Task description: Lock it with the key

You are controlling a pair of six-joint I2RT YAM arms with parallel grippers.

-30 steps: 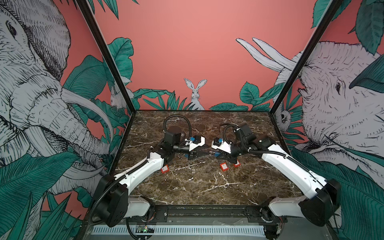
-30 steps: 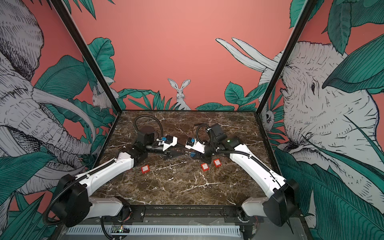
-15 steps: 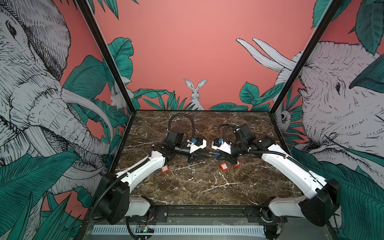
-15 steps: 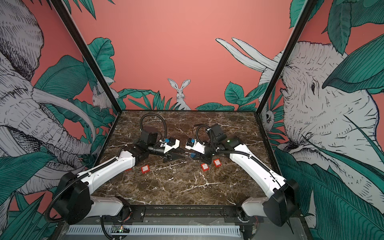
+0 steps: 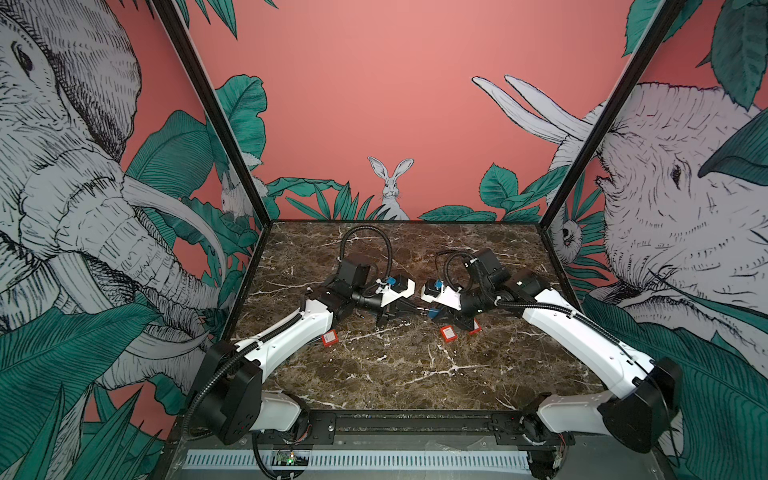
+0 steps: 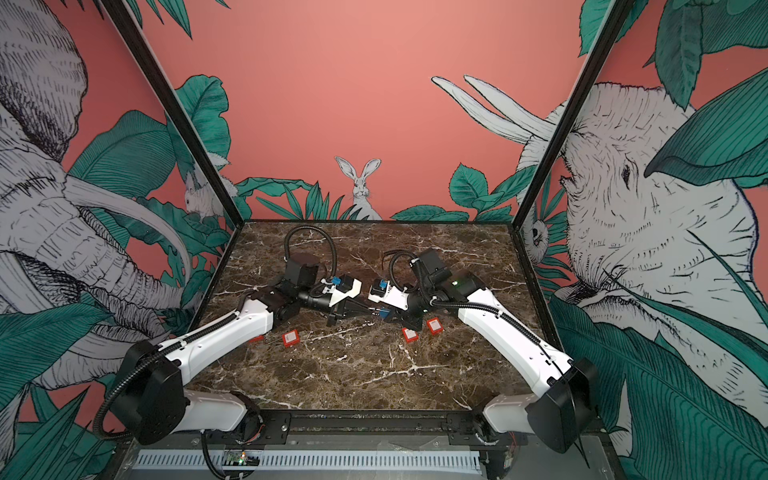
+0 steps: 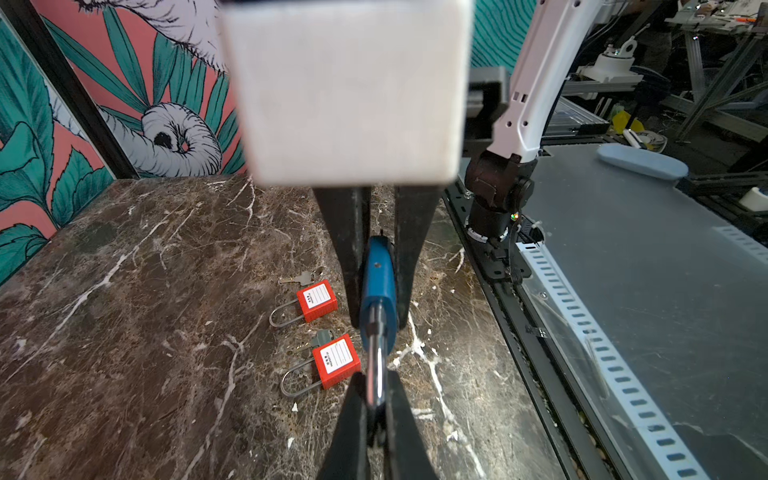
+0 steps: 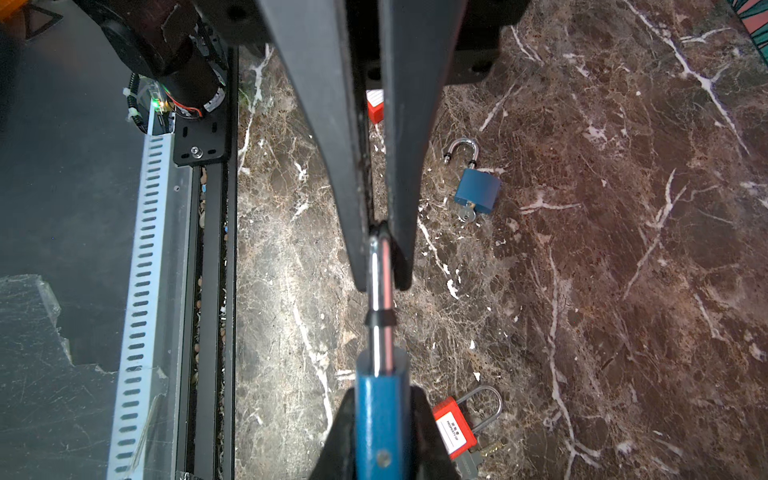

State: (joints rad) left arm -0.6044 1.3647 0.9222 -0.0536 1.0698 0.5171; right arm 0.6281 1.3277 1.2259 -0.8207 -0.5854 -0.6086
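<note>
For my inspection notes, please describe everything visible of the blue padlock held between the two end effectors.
The blue padlock has a flat, plastic-looking blue body with a small round rivet on its narrow edge, and a shiny metal shackle carrying a dark band. Seen edge-on, it lies roughly level, apparently off the marble table. The left end effector is shut on the shackle; the right end effector is shut on the body. Whether it is locked cannot be told.
</note>
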